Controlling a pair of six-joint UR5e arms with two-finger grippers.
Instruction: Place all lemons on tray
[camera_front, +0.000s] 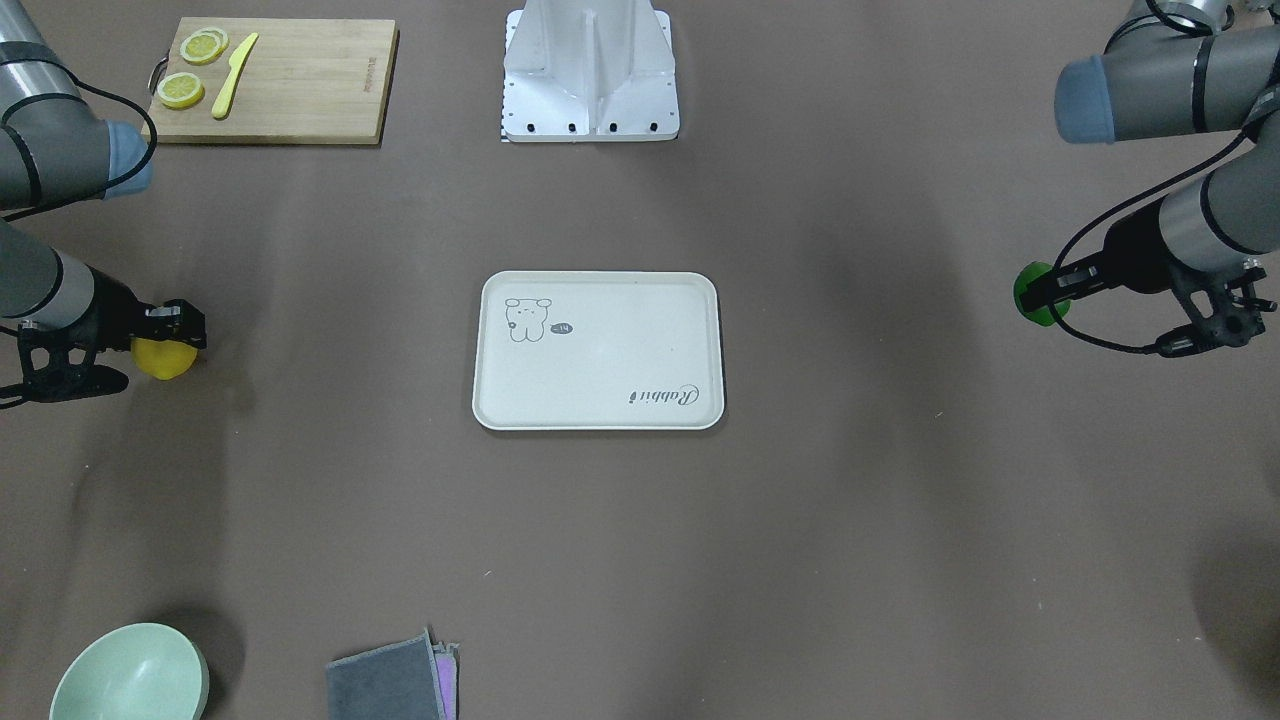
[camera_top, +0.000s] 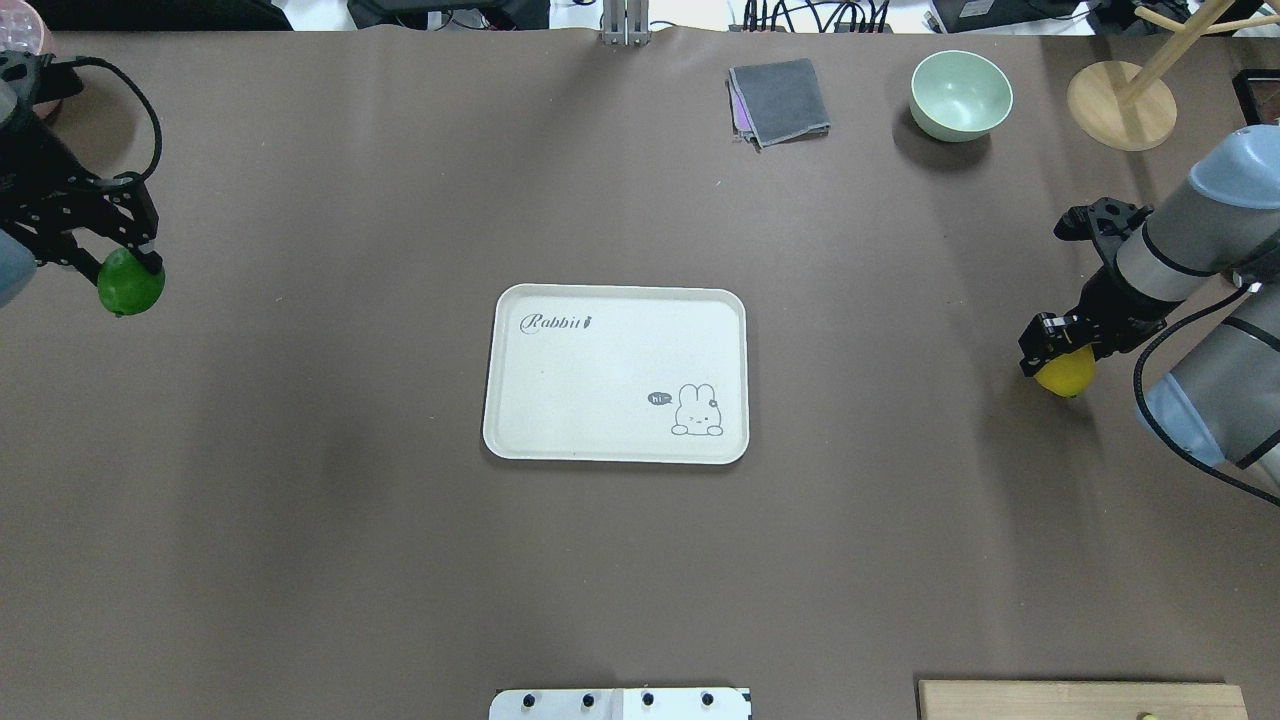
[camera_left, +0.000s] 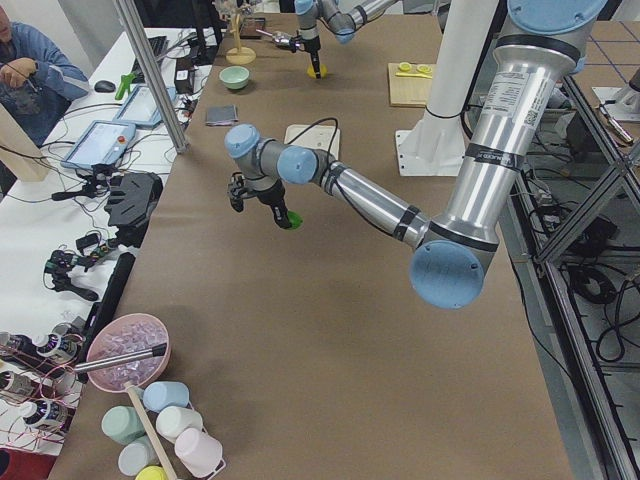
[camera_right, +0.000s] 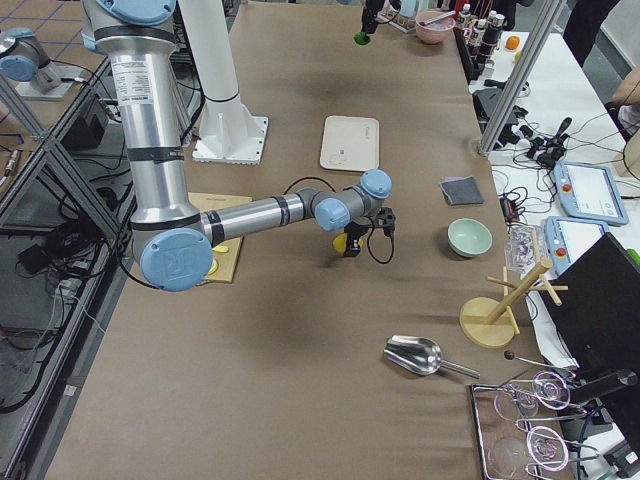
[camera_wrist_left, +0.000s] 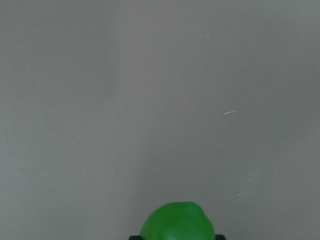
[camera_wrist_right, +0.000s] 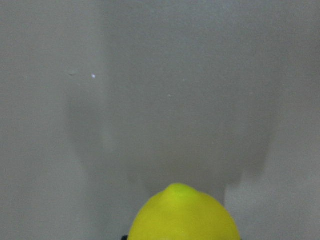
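Observation:
The off-white tray (camera_top: 615, 373) with the rabbit drawing lies bare in the middle of the table (camera_front: 598, 350). My left gripper (camera_top: 125, 270) is shut on the green lemon (camera_top: 130, 285) at the far left, held above the table; it also shows in the front view (camera_front: 1040, 295) and the left wrist view (camera_wrist_left: 176, 222). My right gripper (camera_top: 1055, 350) is shut on the yellow lemon (camera_top: 1066, 372) at the far right, lifted off the table; it also shows in the front view (camera_front: 165, 358) and the right wrist view (camera_wrist_right: 184, 214).
A wooden cutting board (camera_front: 275, 80) with lemon slices (camera_front: 203, 46) and a yellow knife (camera_front: 234, 75) is near the robot base (camera_front: 590, 75). A green bowl (camera_top: 960, 95), a grey cloth (camera_top: 780, 100) and a wooden stand (camera_top: 1120, 105) sit at the far edge.

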